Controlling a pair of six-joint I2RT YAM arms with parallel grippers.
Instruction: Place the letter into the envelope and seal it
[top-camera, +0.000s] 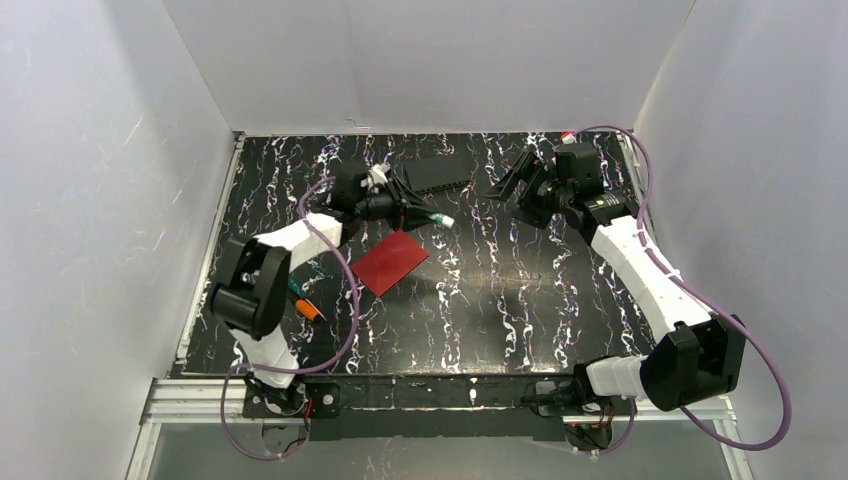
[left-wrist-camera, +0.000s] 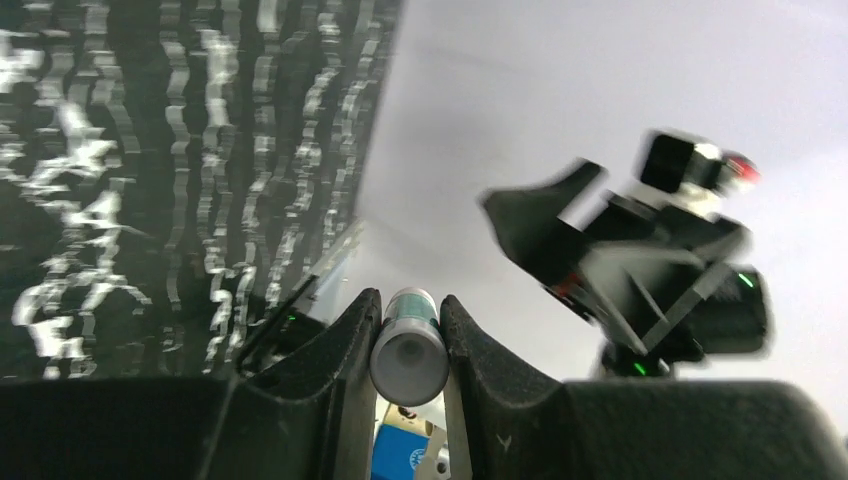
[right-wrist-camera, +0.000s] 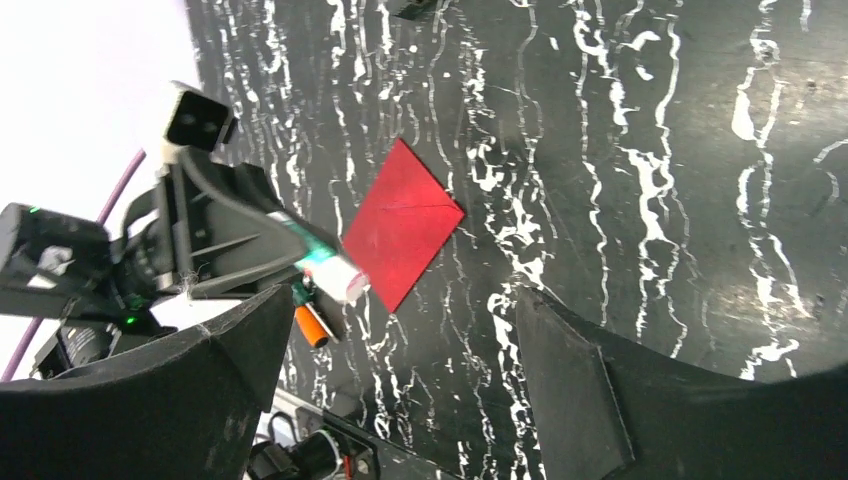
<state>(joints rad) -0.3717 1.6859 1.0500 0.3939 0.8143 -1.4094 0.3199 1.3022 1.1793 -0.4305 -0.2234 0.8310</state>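
Observation:
The dark red envelope (top-camera: 390, 262) lies flat on the black marbled table, left of centre, with its flap down; it also shows in the right wrist view (right-wrist-camera: 400, 222). No white letter is in view. My left gripper (top-camera: 425, 214) hovers just behind the envelope, shut on a glue stick (left-wrist-camera: 408, 350) with a white cap and green body (right-wrist-camera: 330, 268). My right gripper (top-camera: 505, 186) is raised at the back right, open and empty, its jaws spread wide (right-wrist-camera: 405, 300) and pointing towards the envelope.
A dark ribbed block (top-camera: 437, 172) lies at the back centre behind the left gripper. An orange-tipped marker (top-camera: 307, 308) lies by the left arm, near the front left. White walls enclose the table on three sides.

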